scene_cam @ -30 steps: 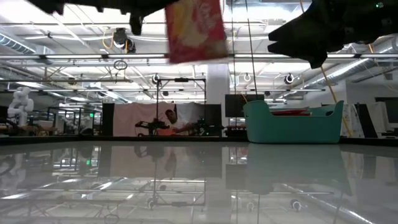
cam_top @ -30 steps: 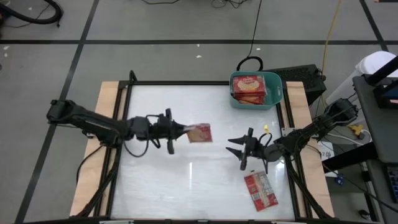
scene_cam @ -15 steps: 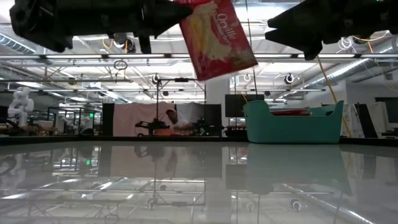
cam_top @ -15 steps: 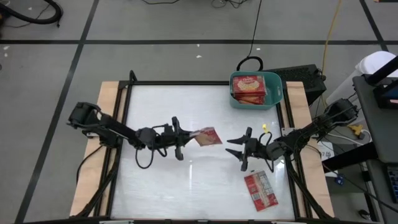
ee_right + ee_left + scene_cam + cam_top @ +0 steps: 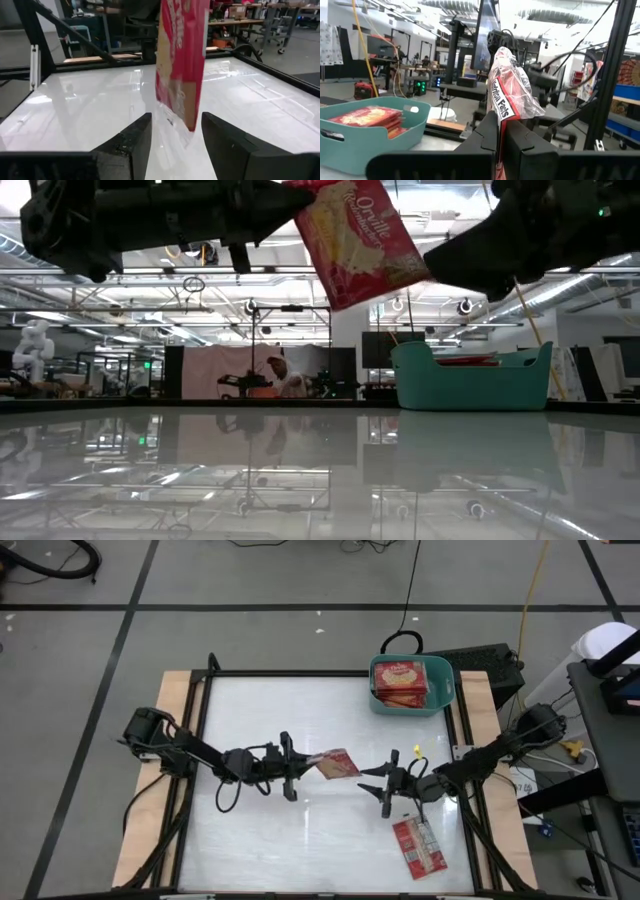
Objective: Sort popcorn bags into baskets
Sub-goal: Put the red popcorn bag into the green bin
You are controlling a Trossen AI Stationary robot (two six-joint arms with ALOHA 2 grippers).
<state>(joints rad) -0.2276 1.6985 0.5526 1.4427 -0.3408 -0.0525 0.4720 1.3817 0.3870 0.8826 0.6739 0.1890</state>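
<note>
My left gripper (image 5: 303, 766) is shut on a red popcorn bag (image 5: 338, 764), high above the table's middle; the bag also shows in the low view (image 5: 358, 238). My right gripper (image 5: 370, 781) is open just right of the bag. In the right wrist view its fingers (image 5: 131, 142) stand on either side of the bag's free end (image 5: 181, 75), and no touch shows. The teal basket (image 5: 442, 690) at the far right holds several red bags (image 5: 400, 680). Another red bag (image 5: 419, 846) lies flat on the table near its front right. My left gripper pinches the bag's left end (image 5: 501, 131) between its two fingers. The fingers come level from the table's left. The bag is lifted clear of the table, stands on edge and sticks out tilted toward my right gripper.
A black box (image 5: 492, 668) stands behind the basket, off the table's far right corner. A black frame (image 5: 205, 710) runs round the white tabletop. A person shows far off in the room in the low view (image 5: 275, 370).
My left gripper has carried the bag toward the table's right edge and a little nearer, and the bag has tipped from hanging nearly straight to slanting. My right gripper has barely moved, still open.
</note>
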